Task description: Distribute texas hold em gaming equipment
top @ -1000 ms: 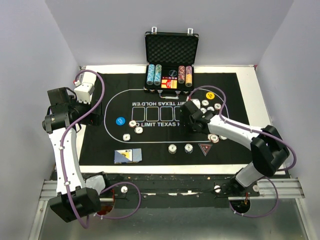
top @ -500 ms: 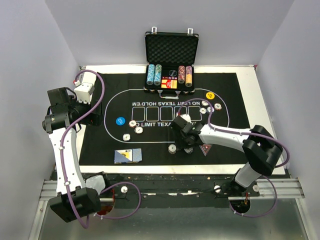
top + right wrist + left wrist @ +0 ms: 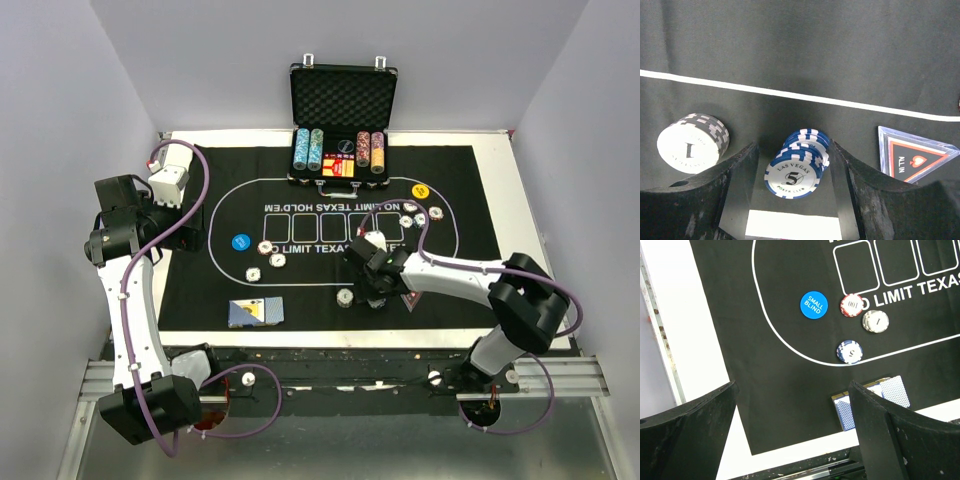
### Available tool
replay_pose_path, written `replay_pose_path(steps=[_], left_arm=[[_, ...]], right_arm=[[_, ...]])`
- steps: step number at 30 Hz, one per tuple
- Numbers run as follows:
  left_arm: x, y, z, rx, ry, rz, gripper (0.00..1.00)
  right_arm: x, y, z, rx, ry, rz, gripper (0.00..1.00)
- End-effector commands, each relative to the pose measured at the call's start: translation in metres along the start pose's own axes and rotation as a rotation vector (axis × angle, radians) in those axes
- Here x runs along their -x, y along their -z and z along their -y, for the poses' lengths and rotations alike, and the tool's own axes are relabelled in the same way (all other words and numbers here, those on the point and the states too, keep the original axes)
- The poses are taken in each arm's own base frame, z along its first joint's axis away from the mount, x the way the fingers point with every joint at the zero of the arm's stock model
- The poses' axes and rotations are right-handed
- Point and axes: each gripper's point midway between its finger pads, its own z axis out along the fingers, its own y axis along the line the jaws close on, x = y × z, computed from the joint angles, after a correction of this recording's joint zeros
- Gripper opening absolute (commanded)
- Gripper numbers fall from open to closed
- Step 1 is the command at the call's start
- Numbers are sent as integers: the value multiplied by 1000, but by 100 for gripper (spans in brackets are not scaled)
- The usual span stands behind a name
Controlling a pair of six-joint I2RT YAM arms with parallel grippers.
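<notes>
Black mat (image 3: 200,290) is covering most of the white counter (image 3: 505,190), and the game things are lying on it.

The right claw (image 3: 793,147) is hanging low over the near middle of the mat. Its fingers (image 3: 737,185) are standing open, one on each side of the blue stack (image 3: 796,167). A thin gap is showing by the left finger. I cannot tell if the right finger is touching the chips. The blue stack is leaning, with its top chips sitting a bit off the ones below. The white stack (image 3: 692,142) is sitting just left of it, outside the claw. The red marker (image 3: 912,152) is lying to the right, near but apart.

The left claw (image 3: 792,390) is hanging over the left edge of the mat. It is wide open and is holding nothing.

The blue button (image 3: 812,304) is lying on the left part of the mat. A red chip (image 3: 851,305) is sitting just right of it. A white chip (image 3: 875,321) is sitting beside the red one, and a blue chip (image 3: 849,351) is sitting nearer, on the white line. The cards (image 3: 254,313) are lying blue side up at the near left of the mat.

The yellow button (image 3: 420,191) is lying far right, with a few more chips (image 3: 420,219) close by. The case (image 3: 343,98) is standing open at the far edge of the counter.
</notes>
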Motion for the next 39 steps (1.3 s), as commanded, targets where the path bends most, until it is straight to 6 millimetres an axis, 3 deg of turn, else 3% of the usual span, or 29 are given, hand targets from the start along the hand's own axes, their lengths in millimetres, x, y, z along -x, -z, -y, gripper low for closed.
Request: replay_pose_path(steps=[1, 6, 11, 16, 23, 31, 39], left_arm=[[7, 9, 1, 11, -11, 27, 99], [8, 9, 1, 9, -10, 28, 99], [7, 8, 2, 5, -6, 26, 99], [5, 7, 0, 11, -9, 26, 99], [3, 4, -1, 10, -6, 20, 99], [5, 3, -1, 7, -1, 21, 99], [3, 2, -1, 7, -3, 19, 99]], right_arm=[[-37, -5, 17, -51, -2, -105, 65], [-40, -1, 25, -74, 3, -103, 64], [-28, 4, 21, -75, 0, -84, 65], [-33, 1, 22, -94, 6, -110, 66], [-34, -2, 7, -18, -21, -115, 55], [-30, 7, -27, 52, 2, -104, 44], [-24, 14, -23, 32, -12, -78, 43]])
